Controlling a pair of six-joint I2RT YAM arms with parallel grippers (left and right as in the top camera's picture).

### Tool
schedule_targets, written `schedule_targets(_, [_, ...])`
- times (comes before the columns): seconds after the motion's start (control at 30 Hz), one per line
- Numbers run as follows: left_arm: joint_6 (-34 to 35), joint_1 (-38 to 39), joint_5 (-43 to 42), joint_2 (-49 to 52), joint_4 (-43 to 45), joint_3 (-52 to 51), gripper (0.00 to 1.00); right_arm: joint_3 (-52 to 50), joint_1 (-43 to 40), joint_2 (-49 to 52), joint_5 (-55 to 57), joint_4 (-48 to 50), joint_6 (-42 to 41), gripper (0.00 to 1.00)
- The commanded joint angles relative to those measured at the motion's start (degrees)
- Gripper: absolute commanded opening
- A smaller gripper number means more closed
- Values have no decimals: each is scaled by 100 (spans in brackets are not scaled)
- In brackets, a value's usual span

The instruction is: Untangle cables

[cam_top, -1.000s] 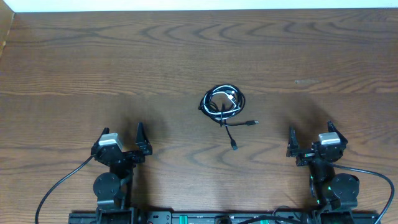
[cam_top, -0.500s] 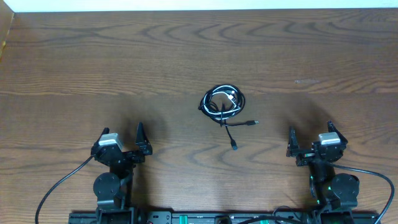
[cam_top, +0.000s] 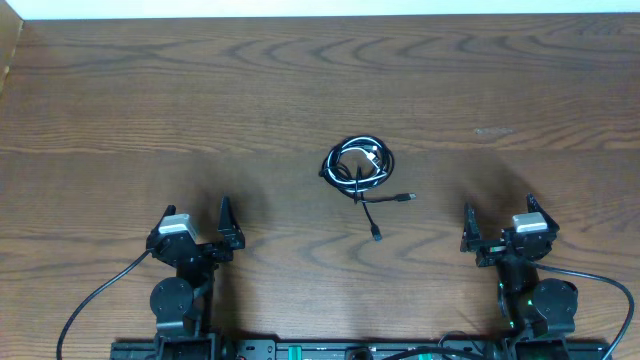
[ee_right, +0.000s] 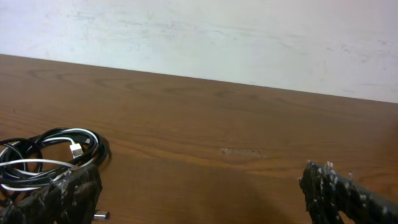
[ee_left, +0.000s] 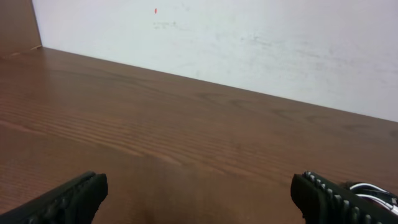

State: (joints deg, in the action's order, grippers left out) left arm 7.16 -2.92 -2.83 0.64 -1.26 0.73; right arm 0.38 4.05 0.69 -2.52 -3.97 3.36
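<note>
The cables [cam_top: 359, 163] lie in one small tangled coil on the wooden table [cam_top: 150, 100], near its centre and slightly toward the right arm's side. The coil consists of black loops with a white cord wound among them. In the right wrist view, a white plug end [ee_right: 76, 149] rests inside the loops. Two black tails leave the coil on the side facing the arms. One ends in a plug [cam_top: 408, 197] pointing toward the right arm. The other ends in a plug [cam_top: 377, 236] nearer the front edge.

The left gripper [cam_top: 195, 215] is raised at the front edge, well apart from the coil. Its jaws stand wide apart with nothing between them. The right gripper [cam_top: 500, 215] sits at the opposite front corner, likewise well apart from the coil, jaws spread wide and holding nothing.

In the left wrist view, only a small part of the coil shows, at the frame's lower right edge. A white wall [ee_left: 249, 43] borders the far side of the table.
</note>
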Motion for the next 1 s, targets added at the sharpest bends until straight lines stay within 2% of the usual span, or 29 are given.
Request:
schedule_targets(0.0, [-114, -24, 94, -2, -275, -50, 100, -7, 22, -35, 48, -28, -72, 99])
schedule_targets(0.97, [-114, -24, 87, -2, -258, -50, 100, -7, 11, 0, 389, -20, 164, 99])
